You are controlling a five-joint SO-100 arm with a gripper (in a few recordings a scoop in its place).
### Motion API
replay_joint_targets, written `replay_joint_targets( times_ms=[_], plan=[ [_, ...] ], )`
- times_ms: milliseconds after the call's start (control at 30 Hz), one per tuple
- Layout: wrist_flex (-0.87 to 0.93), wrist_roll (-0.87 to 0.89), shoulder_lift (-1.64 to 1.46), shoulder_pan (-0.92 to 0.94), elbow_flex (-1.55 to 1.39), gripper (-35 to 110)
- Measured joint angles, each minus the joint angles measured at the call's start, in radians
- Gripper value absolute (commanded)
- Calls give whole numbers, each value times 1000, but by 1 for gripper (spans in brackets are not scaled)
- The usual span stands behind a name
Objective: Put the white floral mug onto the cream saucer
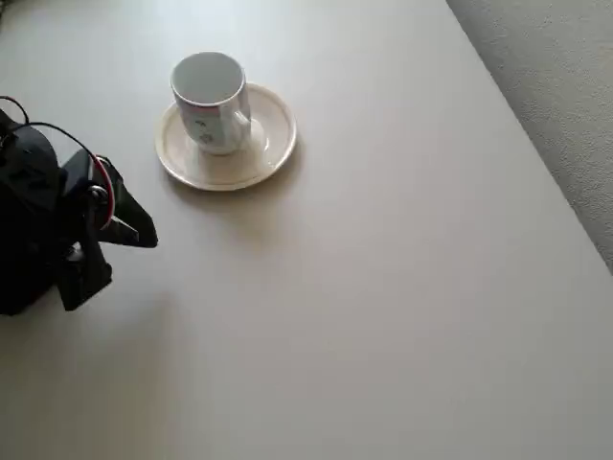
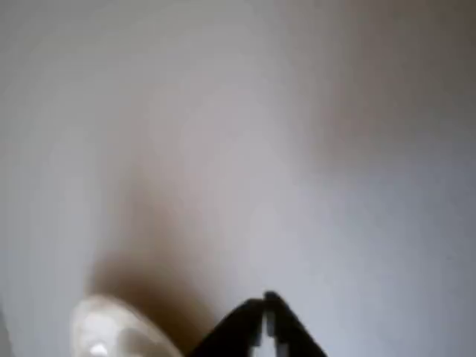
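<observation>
The white floral mug (image 1: 211,101) stands upright on the cream saucer (image 1: 268,139) in the overhead view, its handle toward the lower right, a red line near its rim. My black gripper (image 1: 129,230) sits at the left edge, well apart from the saucer, below and left of it. In the wrist view the gripper (image 2: 264,309) shows at the bottom with its fingertips together and nothing between them. A blurred cream curve of the saucer (image 2: 108,331) lies at the bottom left of that view.
The pale table (image 1: 364,307) stretches wide to the right and below the saucer. Its right edge runs diagonally at the top right, with grey carpet (image 1: 565,86) beyond. Red and black wires run over the arm (image 1: 38,211).
</observation>
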State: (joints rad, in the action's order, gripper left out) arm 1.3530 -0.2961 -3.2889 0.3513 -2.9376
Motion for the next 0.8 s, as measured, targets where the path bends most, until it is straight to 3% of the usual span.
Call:
replay_joint_targets(
  times_ms=[800],
  plan=[
    [-2,0,-2,-3,-6,-1]
  ],
)
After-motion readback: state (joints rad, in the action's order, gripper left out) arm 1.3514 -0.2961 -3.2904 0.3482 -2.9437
